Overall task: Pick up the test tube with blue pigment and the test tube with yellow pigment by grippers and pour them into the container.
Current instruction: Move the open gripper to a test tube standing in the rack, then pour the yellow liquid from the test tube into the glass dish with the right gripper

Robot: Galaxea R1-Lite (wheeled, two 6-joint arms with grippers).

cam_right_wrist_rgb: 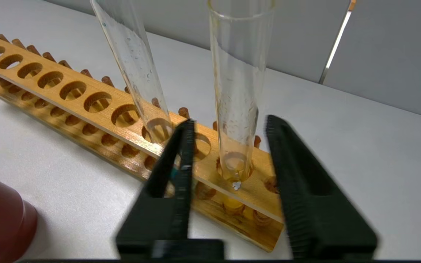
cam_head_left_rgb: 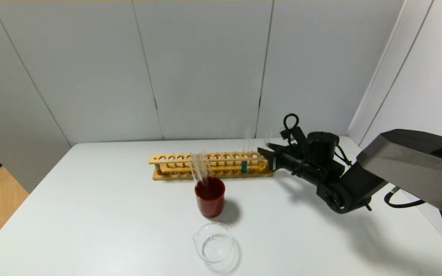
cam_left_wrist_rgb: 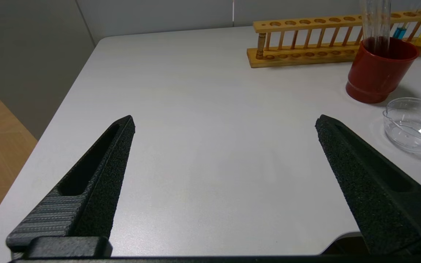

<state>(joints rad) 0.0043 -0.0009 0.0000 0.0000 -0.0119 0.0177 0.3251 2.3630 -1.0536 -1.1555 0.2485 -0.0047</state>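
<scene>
The test tube with yellow pigment [cam_head_left_rgb: 262, 164] stands in the last hole at the right end of the wooden rack [cam_head_left_rgb: 175, 159]. The test tube with blue pigment [cam_head_left_rgb: 244, 166] stands two holes to its left, leaning. My right gripper [cam_head_left_rgb: 266, 152] is open at that rack end. In the right wrist view its fingers straddle the yellow tube [cam_right_wrist_rgb: 238, 91] with a gap on each side, and the blue tube [cam_right_wrist_rgb: 133, 62] is just outside one finger. The clear container [cam_head_left_rgb: 213, 242] sits empty at the table's front. My left gripper [cam_left_wrist_rgb: 225, 118] is open and empty over bare table.
A dark-red cup [cam_head_left_rgb: 210, 196] holding colourless clear tubes [cam_head_left_rgb: 200, 166] stands between the rack and the container. The cup [cam_left_wrist_rgb: 378, 73] and the container [cam_left_wrist_rgb: 413, 124] also show in the left wrist view. White wall panels stand behind the table.
</scene>
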